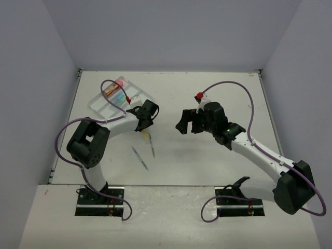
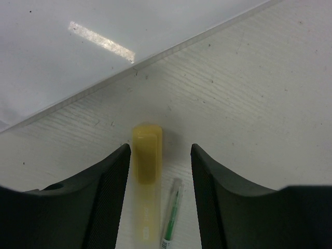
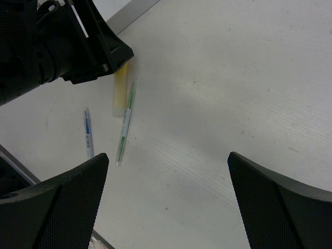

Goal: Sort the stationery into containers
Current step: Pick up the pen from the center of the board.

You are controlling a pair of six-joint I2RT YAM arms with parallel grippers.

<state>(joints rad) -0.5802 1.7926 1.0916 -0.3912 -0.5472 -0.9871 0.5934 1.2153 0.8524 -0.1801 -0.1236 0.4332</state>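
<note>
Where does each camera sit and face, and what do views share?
Top external: above and behind, looking down on table, tray, left arm, right arm.
Left wrist: looking down through the part-open left gripper at the yellow highlighter.
Right wrist: looking past the open right gripper at the blue pen.
Shared: both wrist views show yellow highlighter and green pen.

Judged a robotics lab test cell: white table point(image 1: 207, 161) boxed by plain grey panels point(image 1: 171, 31) at 9, 12 and 3 o'clock; left arm point(image 1: 91, 142) and right arm point(image 1: 259, 153) bolted to plates point(image 1: 101, 203) at 6 o'clock
</note>
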